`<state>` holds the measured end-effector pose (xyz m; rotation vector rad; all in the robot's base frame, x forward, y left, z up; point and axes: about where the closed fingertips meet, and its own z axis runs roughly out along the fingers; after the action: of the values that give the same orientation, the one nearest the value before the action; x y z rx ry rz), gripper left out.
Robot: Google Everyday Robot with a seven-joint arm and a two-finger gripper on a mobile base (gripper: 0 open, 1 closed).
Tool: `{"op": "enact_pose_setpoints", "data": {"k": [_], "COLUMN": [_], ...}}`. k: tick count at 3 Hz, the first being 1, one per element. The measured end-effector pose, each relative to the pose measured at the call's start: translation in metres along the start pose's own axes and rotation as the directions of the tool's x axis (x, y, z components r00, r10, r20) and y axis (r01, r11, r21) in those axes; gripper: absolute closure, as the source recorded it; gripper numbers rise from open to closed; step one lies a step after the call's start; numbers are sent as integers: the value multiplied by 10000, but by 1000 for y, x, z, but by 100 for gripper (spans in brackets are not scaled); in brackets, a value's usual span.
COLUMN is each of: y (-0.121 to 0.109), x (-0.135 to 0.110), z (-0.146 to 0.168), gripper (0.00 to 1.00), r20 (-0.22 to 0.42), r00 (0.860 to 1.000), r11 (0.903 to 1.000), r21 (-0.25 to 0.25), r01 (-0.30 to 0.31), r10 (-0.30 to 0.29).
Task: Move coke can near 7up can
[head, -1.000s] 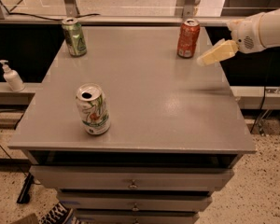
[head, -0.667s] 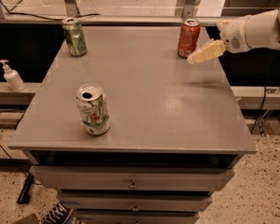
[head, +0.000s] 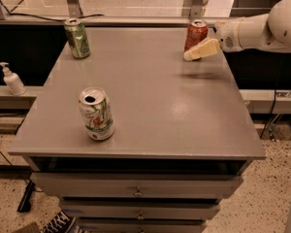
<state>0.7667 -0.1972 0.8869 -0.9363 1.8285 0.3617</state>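
Now the gripper (head: 200, 51) has slid left, right up beside the coke can (head: 196, 34) at the far right; whether it's open I cannot tell. A grasp looks imminent; the 7up can (head: 96, 113) stands near-left, well apart.

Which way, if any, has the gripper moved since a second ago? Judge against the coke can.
Yes. The gripper has moved left, right up to the coke can.

Gripper (head: 200, 51) just beside coke can (head: 196, 33) at the surface's (head: 160, 106) far right; 7up can (head: 97, 113) front left; green can (head: 77, 38) far left.
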Motion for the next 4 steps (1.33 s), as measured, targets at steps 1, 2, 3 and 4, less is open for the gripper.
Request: {"op": "enact_pose_setpoints", "data": {"k": [1, 2, 3, 4], "y": [-5, -7, -7, 10], "x": [1, 0, -9, -29], "z": [17, 24, 23, 13], "gripper": [18, 41, 65, 88], "r20": [258, 441, 755, 1113], "r00": [9991, 9972, 9931, 9880], "r11": [9993, 9980, 9953, 9895], "r21": [-115, -214, -426, -1087], "r01": [-345, -597, -866, -953], "r10": [348, 606, 897, 1074]}}
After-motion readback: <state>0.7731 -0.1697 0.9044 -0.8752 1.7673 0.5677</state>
